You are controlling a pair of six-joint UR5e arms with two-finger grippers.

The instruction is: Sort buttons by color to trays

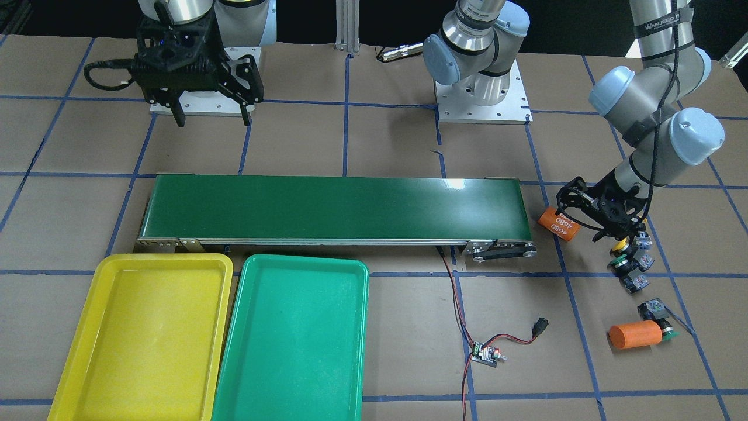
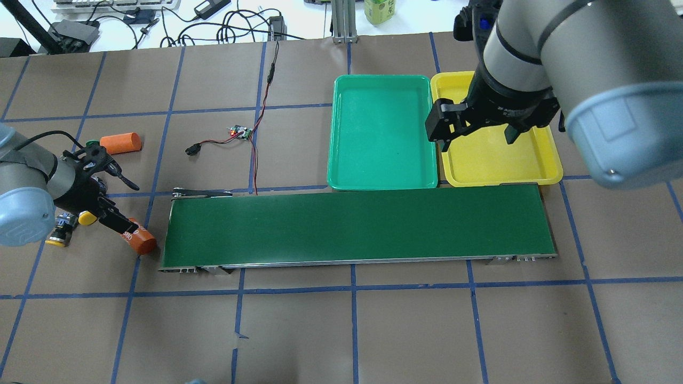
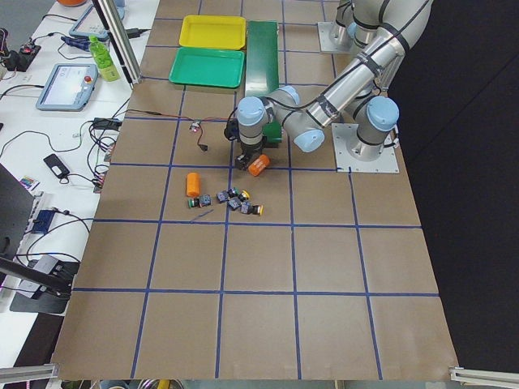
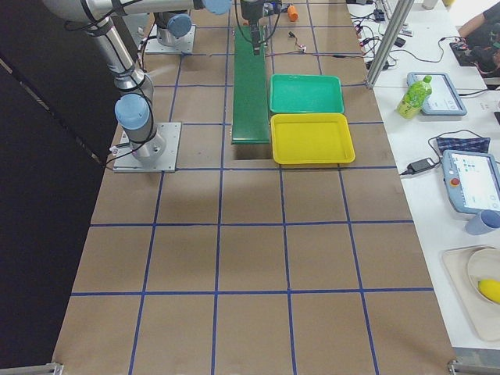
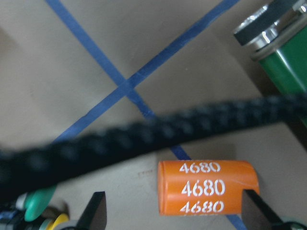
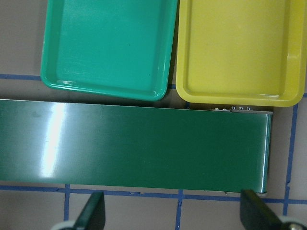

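Three buttons lie in a cluster [image 1: 628, 260] beyond the conveyor's end, one with a yellow cap [image 1: 621, 242]. Another button [image 1: 657, 313], with a green cap, lies beside a loose orange cylinder. The yellow tray [image 1: 105, 280] and the green tray [image 1: 248, 292] lie side by side, both empty. My left gripper [image 1: 581, 217] is open and hovers above an orange cylinder marked 4680 [image 5: 206, 187], with the button cluster just beside it. My right gripper [image 1: 211, 118] is open and empty, and hangs over the conveyor's other end near the yellow tray [image 6: 240, 48].
The long dark green conveyor belt [image 1: 333, 207] runs across the middle. A second orange cylinder [image 1: 634, 335] lies near the front. A small circuit board [image 1: 486, 354] with red-black wires lies between the trays and the buttons.
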